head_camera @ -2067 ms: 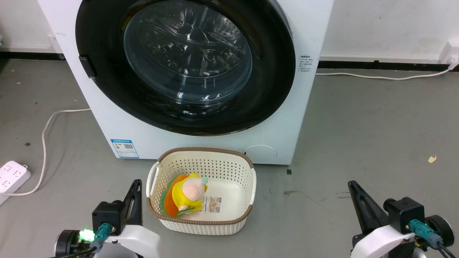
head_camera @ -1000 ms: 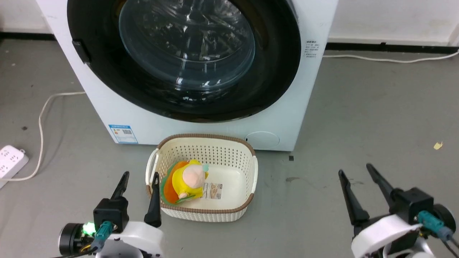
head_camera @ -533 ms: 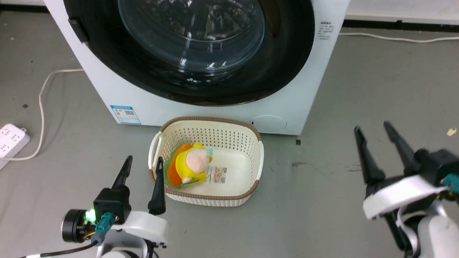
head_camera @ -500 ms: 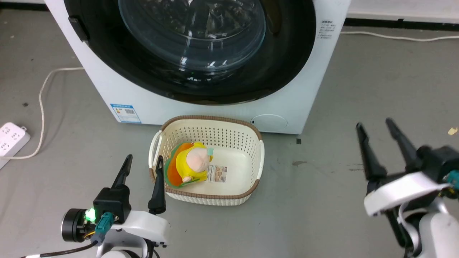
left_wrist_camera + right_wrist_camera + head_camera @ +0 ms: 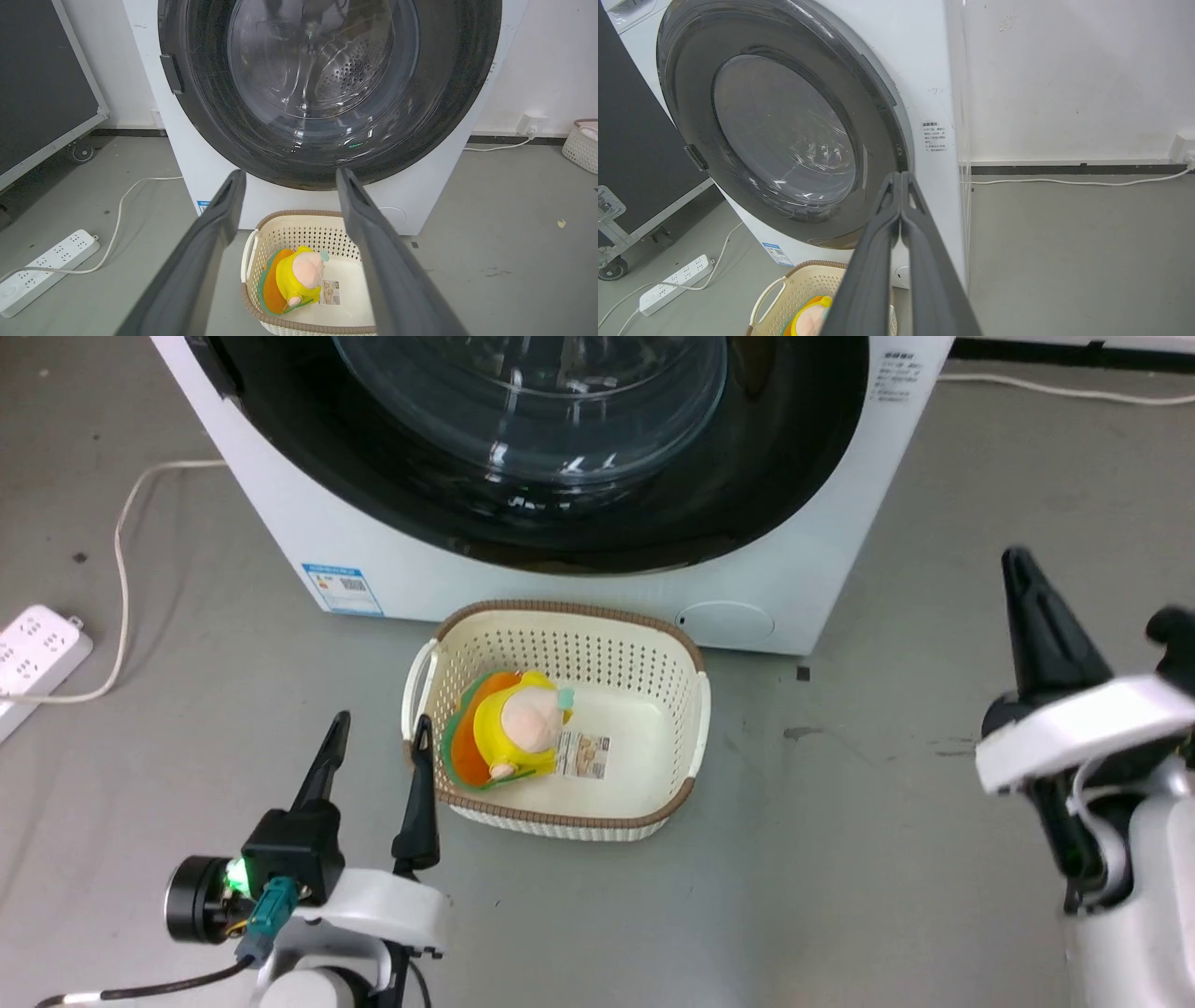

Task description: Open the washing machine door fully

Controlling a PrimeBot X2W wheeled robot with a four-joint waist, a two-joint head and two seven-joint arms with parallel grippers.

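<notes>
below door (image 5: 532,429): blue label (image 5: 342,588) unreadable | left claw (image 5: 384,719) apart | right claw (image 5: 900,175) together

Basket (image 5: 560,825) stands on the floor (image 5: 934,644) just before the machine (image 5: 373,555), under the shut door's (image 5: 766,457) lower rim, in the way of a low straight reach. The left claw (image 5: 383,719), fingers spread, is just beside its left rim. Power strip (image 5: 37,649), cord (image 5: 121,569) and a black panel (image 5: 42,88) crowd the left. Open floor lies right of the machine up to the wall cable (image 5: 1055,387), where the right claw (image 5: 1018,565) hangs, fingers pressed together.
</notes>
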